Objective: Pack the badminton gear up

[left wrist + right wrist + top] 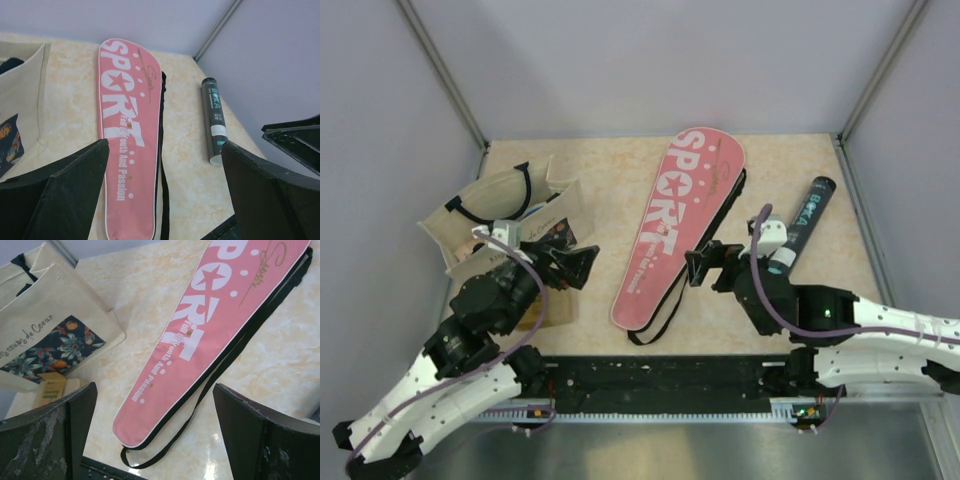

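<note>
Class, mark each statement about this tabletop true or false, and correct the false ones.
1. The pink cover lies flat between the two grippers. True.
2. The black tube stands inside the tote bag. False: it lies on the table, on the far side of the cover from the bag.
3. The right gripper is clamped on the pink cover. False: it is open and holds nothing.
4. The left gripper is open. True.
</note>
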Controlling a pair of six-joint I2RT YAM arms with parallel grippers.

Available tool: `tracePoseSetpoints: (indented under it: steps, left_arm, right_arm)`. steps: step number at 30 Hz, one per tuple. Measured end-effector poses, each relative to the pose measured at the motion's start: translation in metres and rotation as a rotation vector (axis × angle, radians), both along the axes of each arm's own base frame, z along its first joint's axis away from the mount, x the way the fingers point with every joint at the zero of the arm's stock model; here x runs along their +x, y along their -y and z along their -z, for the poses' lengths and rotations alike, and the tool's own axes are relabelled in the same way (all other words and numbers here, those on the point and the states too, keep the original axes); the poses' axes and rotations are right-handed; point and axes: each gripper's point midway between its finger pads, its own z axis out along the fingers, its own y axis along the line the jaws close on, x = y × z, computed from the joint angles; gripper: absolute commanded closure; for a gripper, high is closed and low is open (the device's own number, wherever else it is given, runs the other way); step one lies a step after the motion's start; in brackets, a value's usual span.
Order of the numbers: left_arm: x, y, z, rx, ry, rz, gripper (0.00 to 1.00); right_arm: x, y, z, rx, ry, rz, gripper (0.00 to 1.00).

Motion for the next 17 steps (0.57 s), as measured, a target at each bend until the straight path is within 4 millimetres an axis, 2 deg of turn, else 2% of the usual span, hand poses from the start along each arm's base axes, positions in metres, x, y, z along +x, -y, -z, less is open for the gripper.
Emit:
tracePoseSetpoints:
  steps: [3,8,17]
  left_arm:
    - [-0.006,-0.006,-0.012,-0.018,0.050,0.006,0.01]
    - [-0.010,-0.012,-0.016,-0.031,0.069,0.005,0.01]
    - [-0.012,-0.014,0.003,-0.017,0.047,0.003,0.01]
  right_arm:
    - [0.004,0.000,0.003,-0.044,0.012,0.023,0.01]
    - [0.007,0.005,-0.001,-0.064,0.033,0.042,0.01]
    - [0.005,0.021,-0.017,0.003,0.055,0.059,0.01]
